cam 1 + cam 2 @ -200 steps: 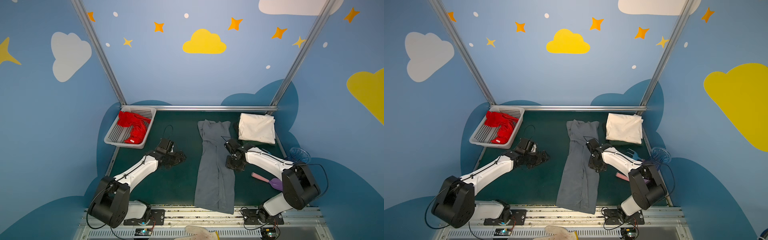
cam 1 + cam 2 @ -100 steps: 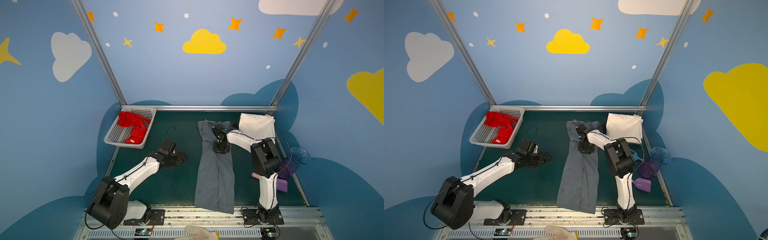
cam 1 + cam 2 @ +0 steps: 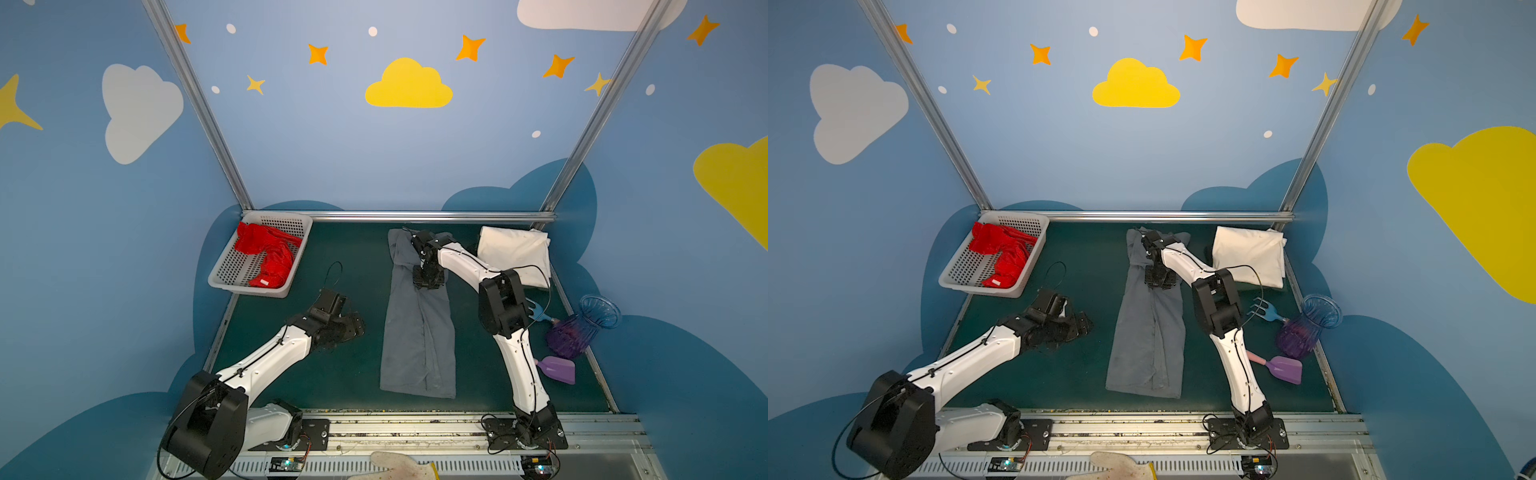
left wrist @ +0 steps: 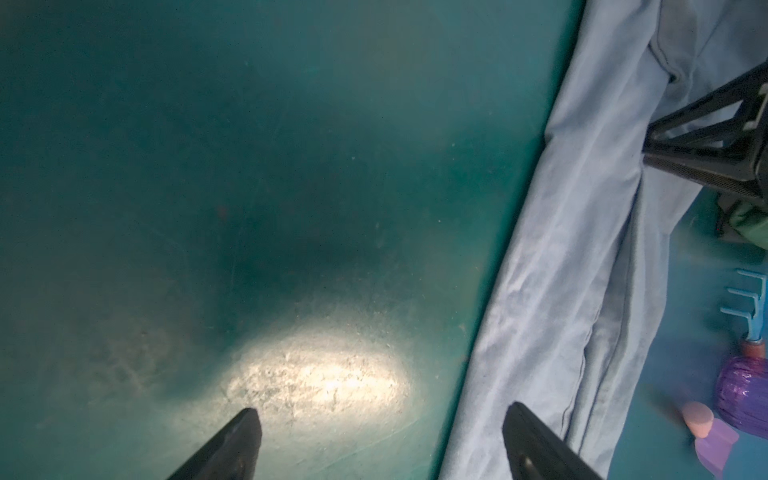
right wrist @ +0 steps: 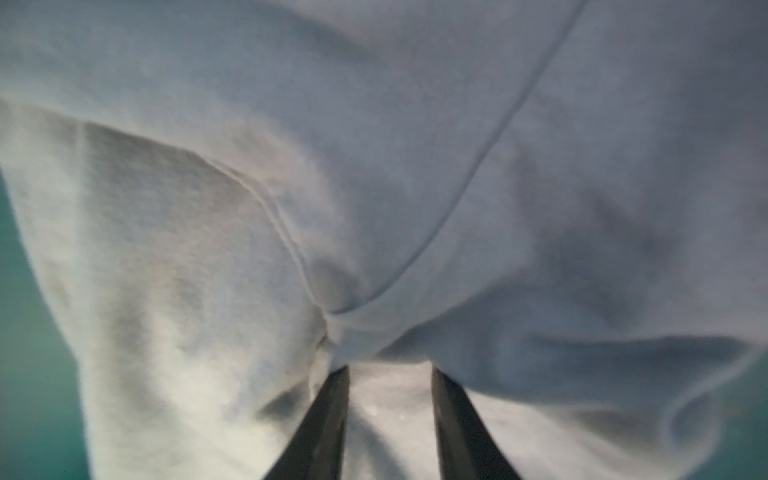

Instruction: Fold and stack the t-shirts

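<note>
**Right gripper down on the grey shirt, left gripper wide over bare mat**

My right gripper (image 5: 388,370) points down onto the slate grey t-shirt (image 3: 415,345), close to the shirt's far end. Its fingers (image 5: 324,424) stand a narrow gap apart with lit grey cloth between and around them — I cannot tell whether they pinch a fold or only press on it. A seam and a crease meet just past the tips. From there the shirt runs back toward the arm bases as a long narrow strip with both sides folded in, flat on the green mat (image 3: 357,249). To this gripper's right the cream-white t-shirt (image 3: 515,253) lies folded in the far corner.

My left gripper (image 4: 382,440) sits low over bare mat with its jaws spread wide and nothing between them. The grey shirt's long edge lies just beside it on its right. Farther off to its left — near the back rail — the bright red t-shirt (image 3: 266,253) lies crumpled in the white basket (image 3: 249,289).
</note>
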{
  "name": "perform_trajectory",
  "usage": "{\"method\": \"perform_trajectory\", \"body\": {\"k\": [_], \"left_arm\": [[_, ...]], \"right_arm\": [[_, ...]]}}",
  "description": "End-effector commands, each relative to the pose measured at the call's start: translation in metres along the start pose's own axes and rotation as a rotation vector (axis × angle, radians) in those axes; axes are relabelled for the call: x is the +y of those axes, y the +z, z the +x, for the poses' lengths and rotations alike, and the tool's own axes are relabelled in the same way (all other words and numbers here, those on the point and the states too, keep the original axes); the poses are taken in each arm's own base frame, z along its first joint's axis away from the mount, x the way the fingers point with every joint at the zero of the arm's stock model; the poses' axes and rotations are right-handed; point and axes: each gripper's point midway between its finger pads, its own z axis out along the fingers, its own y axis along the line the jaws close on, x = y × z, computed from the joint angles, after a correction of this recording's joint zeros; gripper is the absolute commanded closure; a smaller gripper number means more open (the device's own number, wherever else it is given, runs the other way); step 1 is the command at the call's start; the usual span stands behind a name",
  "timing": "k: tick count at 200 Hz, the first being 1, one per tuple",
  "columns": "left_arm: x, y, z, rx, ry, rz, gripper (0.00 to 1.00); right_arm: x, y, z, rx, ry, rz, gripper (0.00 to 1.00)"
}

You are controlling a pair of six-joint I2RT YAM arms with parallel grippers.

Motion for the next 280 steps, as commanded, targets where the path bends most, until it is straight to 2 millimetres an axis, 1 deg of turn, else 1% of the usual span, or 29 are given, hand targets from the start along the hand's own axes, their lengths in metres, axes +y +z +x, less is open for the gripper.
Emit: {"method": "perform_trajectory", "body": {"k": [1,5,10,16,22,41,53,70,82,85,90,97,104,120,123,125,136,155,184,210,220,246,258,280], "left_arm": [[0.003,-0.001,0.011,0.028,-0.005,0.009,0.09],[0.003,-0.002,0.012,0.03,-0.004,0.011,0.09],[0.003,-0.001,0.015,0.036,-0.001,0.014,0.09],[0.003,-0.002,0.017,0.037,0.0,0.018,0.09],[0.003,-0.001,0.019,0.038,0.001,0.02,0.09],[-0.004,0.001,0.035,0.083,-0.009,0.086,0.09],[-0.008,0.006,0.044,0.107,-0.021,0.125,0.1],[-0.011,0.01,0.054,0.133,-0.009,0.136,0.12],[-0.011,0.012,0.06,0.144,0.011,0.12,0.13],[-0.011,0.012,0.061,0.144,0.01,0.119,0.13],[-0.012,0.013,0.064,0.153,0.007,0.124,0.14],[-0.016,0.014,0.068,0.164,0.002,0.147,0.15],[-0.019,0.016,0.072,0.174,-0.008,0.166,0.16],[-0.023,0.018,0.081,0.198,0.003,0.176,0.17],[-0.023,0.018,0.083,0.205,0.007,0.172,0.18],[-0.024,0.018,0.084,0.207,0.011,0.17,0.19],[-0.024,0.02,0.091,0.229,0.033,0.157,0.21],[-0.024,0.024,0.103,0.26,0.046,0.15,0.21],[-0.026,0.031,0.122,0.316,0.059,0.147,0.23],[-0.026,0.035,0.136,0.343,0.075,0.119,0.25],[-0.027,0.035,0.14,0.354,0.073,0.115,0.26],[-0.027,0.03,0.156,0.384,0.095,0.098,0.28],[-0.023,0.029,0.161,0.384,0.113,0.074,0.28],[-0.013,0.028,0.171,0.398,0.121,0.045,0.29]], "right_arm": [[-0.017,-0.026,0.003,-0.024,-0.013,0.044,0.32],[-0.019,-0.035,0.003,-0.04,-0.011,0.037,0.26],[-0.019,-0.046,0.004,-0.064,-0.011,0.026,0.22],[-0.022,-0.057,0.008,-0.085,-0.004,0.02,0.17],[-0.024,-0.074,0.012,-0.117,0.008,0.004,0.15],[-0.038,-0.104,0.04,-0.155,0.059,-0.04,0.14],[-0.049,-0.112,0.067,-0.159,0.108,-0.074,0.14],[-0.064,-0.109,0.114,-0.139,0.18,-0.134,0.14],[-0.073,-0.104,0.146,-0.119,0.231,-0.178,0.18],[-0.074,-0.102,0.154,-0.113,0.24,-0.196,0.19],[-0.073,-0.101,0.164,-0.104,0.25,-0.232,0.23],[-0.074,-0.095,0.183,-0.07,0.257,-0.267,0.26],[-0.074,-0.093,0.196,-0.061,0.258,-0.3,0.28],[-0.081,-0.084,0.226,-0.028,0.305,-0.322,0.33],[-0.08,-0.085,0.228,-0.031,0.308,-0.337,0.34],[-0.082,-0.08,0.236,-0.013,0.312,-0.336,0.34],[-0.083,-0.074,0.252,0.004,0.332,-0.365,0.34],[-0.087,-0.067,0.272,0.016,0.349,-0.373,0.34],[-0.088,-0.055,0.296,0.059,0.337,-0.358,0.35],[-0.08,-0.045,0.313,0.113,0.323,-0.369,0.37],[-0.078,-0.043,0.32,0.134,0.311,-0.359,0.38],[-0.085,-0.04,0.34,0.174,0.302,-0.302,0.4],[-0.087,-0.039,0.347,0.186,0.31,-0.303,0.41],[-0.089,-0.043,0.353,0.18,0.314,-0.317,0.44]]}}
